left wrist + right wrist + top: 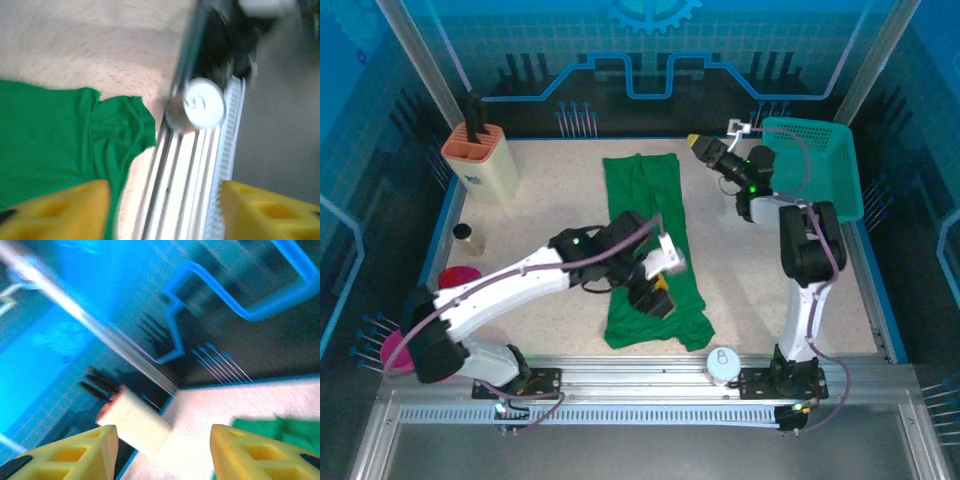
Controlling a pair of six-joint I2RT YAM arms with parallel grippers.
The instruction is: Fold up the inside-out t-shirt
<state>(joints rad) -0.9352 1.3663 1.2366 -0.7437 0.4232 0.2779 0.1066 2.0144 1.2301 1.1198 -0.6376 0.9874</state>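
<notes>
The inside-out t-shirt (642, 205) is plain green and lies as a long narrow strip down the middle of the table, its near end bunched with a sleeve sticking out. My left gripper (657, 299) hovers over that near end, open, with nothing between its yellow fingers (55, 212). In the left wrist view the t-shirt (50, 135) fills the left side, and the left gripper (165, 212) looks toward the table's near rail. My right gripper (698, 146) is raised beside the shirt's far right corner, open and empty. The right wrist view catches a corner of the t-shirt (270, 426) by the right gripper (162, 452).
A teal mesh basket (815, 165) stands at the far right. A beige knife block (480, 160) stands at the far left. A white round object (722, 362) sits on the near rail (640, 378). A small can (470, 238) and a red bowl (460, 277) sit at the left edge.
</notes>
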